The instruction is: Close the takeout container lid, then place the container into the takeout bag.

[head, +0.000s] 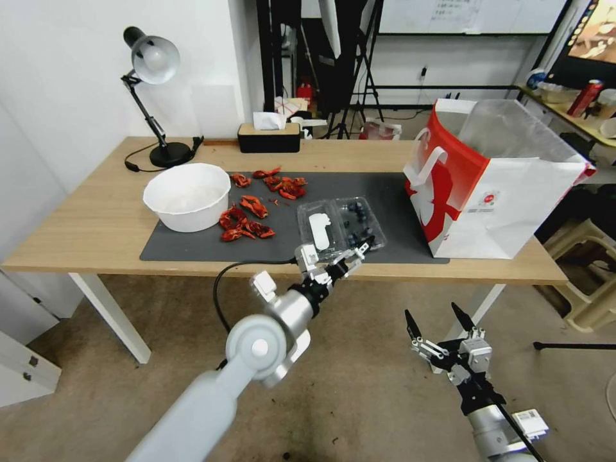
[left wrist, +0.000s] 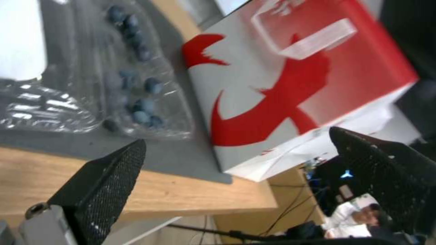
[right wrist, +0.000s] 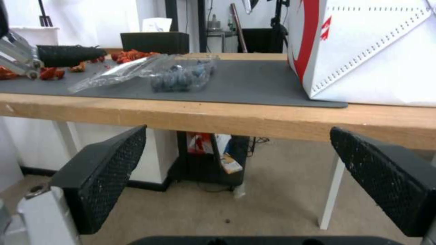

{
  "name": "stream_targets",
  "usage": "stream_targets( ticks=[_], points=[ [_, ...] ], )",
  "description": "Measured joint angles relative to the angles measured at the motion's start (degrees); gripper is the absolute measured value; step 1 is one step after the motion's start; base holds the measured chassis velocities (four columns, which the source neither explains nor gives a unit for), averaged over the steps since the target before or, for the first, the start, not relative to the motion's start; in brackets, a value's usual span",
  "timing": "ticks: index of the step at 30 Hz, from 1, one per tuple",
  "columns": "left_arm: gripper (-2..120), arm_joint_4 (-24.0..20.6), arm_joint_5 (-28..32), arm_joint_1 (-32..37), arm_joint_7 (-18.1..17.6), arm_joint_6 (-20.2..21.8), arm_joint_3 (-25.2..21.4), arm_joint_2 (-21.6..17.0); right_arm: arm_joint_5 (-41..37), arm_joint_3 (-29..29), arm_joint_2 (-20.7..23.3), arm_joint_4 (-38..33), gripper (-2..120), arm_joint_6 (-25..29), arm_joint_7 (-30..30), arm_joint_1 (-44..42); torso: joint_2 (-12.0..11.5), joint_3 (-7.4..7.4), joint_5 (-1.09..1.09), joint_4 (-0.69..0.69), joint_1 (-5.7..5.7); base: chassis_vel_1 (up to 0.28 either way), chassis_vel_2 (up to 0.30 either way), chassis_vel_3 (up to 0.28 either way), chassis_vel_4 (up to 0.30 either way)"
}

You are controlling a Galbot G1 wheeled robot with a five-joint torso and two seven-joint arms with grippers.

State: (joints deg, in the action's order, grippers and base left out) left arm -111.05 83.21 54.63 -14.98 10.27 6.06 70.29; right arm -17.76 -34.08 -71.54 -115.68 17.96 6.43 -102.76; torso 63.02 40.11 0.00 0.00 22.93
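Wooden table (head: pixel 83 224) with a dark grey mat (head: pixel 385 192) as the landmark. On the mat's middle, near its front edge, lying open and flat: clear takeout container (head: pixel 341 224), its berry half (head: pixel 360 220) with dark blue berries on the side nearer the takeout bag, its lid (head: pixel 317 229) with the long white sticker on the side nearer the bowl. At the mat's right end, upright and open-topped: white and red takeout bag (head: pixel 494 186), white strap handle facing the container. At the mat's left end: round white bowl (head: pixel 187 196), red scraps (head: pixel 247 218) scattered between bowl and container. Just above the mat's front edge, close to the container's near side: left gripper (head: pixel 337 256), fingers spread apart, holding nothing. At about table height, well in front of the mat and toward its right end: right gripper (head: pixel 437 323), fingers wide apart, empty
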Motion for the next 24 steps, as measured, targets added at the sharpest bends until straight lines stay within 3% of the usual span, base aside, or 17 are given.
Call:
stream_targets(
  ticks=[4, 11, 24],
  points=[
    [100, 0.1, 1.3, -0.8, -3.9, 1.8, 0.4, 0.6, 0.4, 0.2, -0.2, 0.7, 100, 0.2, 0.0, 0.2, 0.0, 0.00, 0.00, 0.00, 0.00, 0.000, 0.000, 0.000, 0.000],
    [100, 0.8, 2.5, -1.4, -8.4, 1.4, 0.7, 1.6, 0.6, 0.5, -0.4, 1.2, 100, 0.4, 0.0, 0.7, 0.0, 0.00, 0.00, 0.00, 0.00, 0.000, 0.000, 0.000, 0.000],
    [100, 2.3, 3.1, -2.4, -11.5, -2.2, 1.0, 3.3, 0.8, 0.6, -0.6, 1.8, 100, 1.2, 0.0, 0.6, 0.0, 0.00, 0.00, 0.00, 0.00, 0.000, 0.000, 0.000, 0.000]
  ],
)
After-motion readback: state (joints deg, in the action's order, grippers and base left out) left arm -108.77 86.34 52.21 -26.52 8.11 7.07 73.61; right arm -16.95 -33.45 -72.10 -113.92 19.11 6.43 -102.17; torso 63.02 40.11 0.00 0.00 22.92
